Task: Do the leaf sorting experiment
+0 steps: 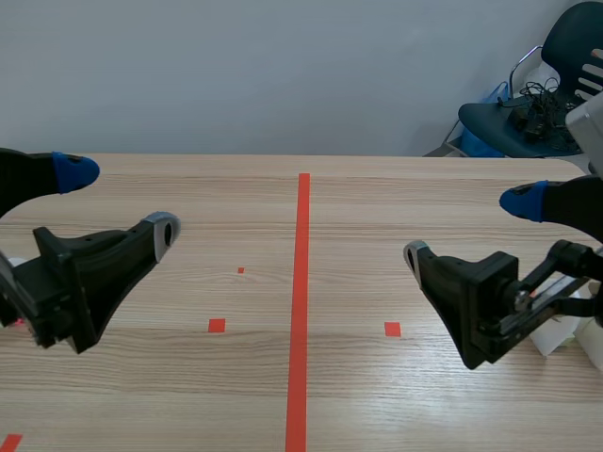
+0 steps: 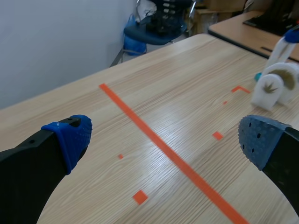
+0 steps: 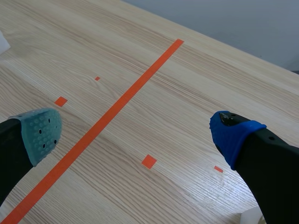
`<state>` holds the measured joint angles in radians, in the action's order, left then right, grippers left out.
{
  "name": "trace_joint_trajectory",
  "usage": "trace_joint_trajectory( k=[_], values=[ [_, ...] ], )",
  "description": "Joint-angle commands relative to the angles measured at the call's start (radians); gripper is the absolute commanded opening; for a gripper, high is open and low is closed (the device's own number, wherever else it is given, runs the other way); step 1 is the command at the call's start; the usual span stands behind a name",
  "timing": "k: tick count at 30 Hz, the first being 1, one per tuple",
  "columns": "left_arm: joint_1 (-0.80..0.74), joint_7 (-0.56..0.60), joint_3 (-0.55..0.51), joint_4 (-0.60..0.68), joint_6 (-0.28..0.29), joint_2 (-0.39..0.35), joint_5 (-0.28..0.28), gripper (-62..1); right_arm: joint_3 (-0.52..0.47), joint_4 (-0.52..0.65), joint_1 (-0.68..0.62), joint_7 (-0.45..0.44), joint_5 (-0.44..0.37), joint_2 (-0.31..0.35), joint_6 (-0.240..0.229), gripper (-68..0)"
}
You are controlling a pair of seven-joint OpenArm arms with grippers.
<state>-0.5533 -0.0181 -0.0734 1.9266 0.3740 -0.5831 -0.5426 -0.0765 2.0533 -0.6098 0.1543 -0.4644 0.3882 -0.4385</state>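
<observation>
- leaf holder [image 2: 273, 88], where is it standing?
- it is standing upright on the table [image 1: 377, 188], far right, by the right gripper [image 1: 468, 227].
- and the fingers?
- both the left gripper [image 1: 118, 201] and the right are hanging spread wide.

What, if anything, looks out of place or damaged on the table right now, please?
Nothing stands out. The left gripper and right gripper hover open over the table, and the white leaf-marked piece seems to stand upright.
</observation>
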Motion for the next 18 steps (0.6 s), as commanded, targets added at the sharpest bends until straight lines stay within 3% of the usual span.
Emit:
trace_joint_trajectory(
  k=[1, 5, 12, 18],
  values=[
    [-0.003, 0.016, 0.001, 0.011, -0.012, 0.017, -0.006, 1.4, -0.009, 0.003, 0.017, -0.022, -0.012, 0.000, 0.004, 0.4],
    [-0.020, 0.011, 0.002, 0.038, -0.011, 0.034, 0.039, 1.4, -0.009, 0.003, 0.017, -0.022, -0.019, 0.000, 0.004, 0.4],
    [-0.020, -0.010, 0.005, 0.038, 0.038, 0.037, 0.039, 1.4, -0.009, 0.003, 0.017, -0.022, -0.019, 0.000, 0.004, 0.4],
    [-0.020, -0.009, 0.005, 0.038, 0.040, 0.037, 0.038, 1.4, -0.009, 0.003, 0.017, -0.022, -0.019, 0.000, 0.004, 0.4]
  ],
)
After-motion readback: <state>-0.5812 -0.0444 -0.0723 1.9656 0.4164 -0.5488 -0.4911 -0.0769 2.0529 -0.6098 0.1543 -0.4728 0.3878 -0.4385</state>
